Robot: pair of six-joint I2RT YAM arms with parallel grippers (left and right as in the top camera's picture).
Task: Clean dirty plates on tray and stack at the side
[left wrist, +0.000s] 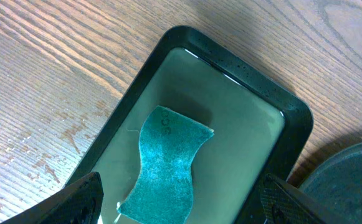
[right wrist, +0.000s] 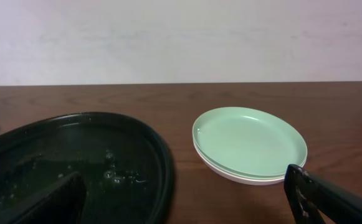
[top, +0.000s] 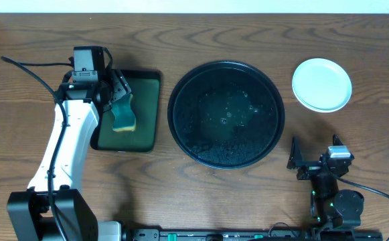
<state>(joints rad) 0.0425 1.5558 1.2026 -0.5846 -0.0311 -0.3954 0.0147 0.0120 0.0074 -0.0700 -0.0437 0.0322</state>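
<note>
The plates [top: 322, 84] stand stacked at the back right of the table, a mint-green one on top with a white rim showing beneath in the right wrist view [right wrist: 250, 143]. The large round black tray [top: 225, 114] sits mid-table, wet with droplets and holding no plate; its rim shows in the right wrist view [right wrist: 162, 168]. My left gripper [top: 118, 94] is open above a teal sponge [left wrist: 167, 168] that lies in the dark-green rectangular tray [left wrist: 261, 99]. My right gripper [top: 308, 161] is open and empty near the front right, facing the stack.
The dark-green rectangular tray [top: 130, 110] lies left of the black tray, with the sponge [top: 123, 115] in it. Bare wooden table lies all around. A cable runs from the right arm's base at the front edge.
</note>
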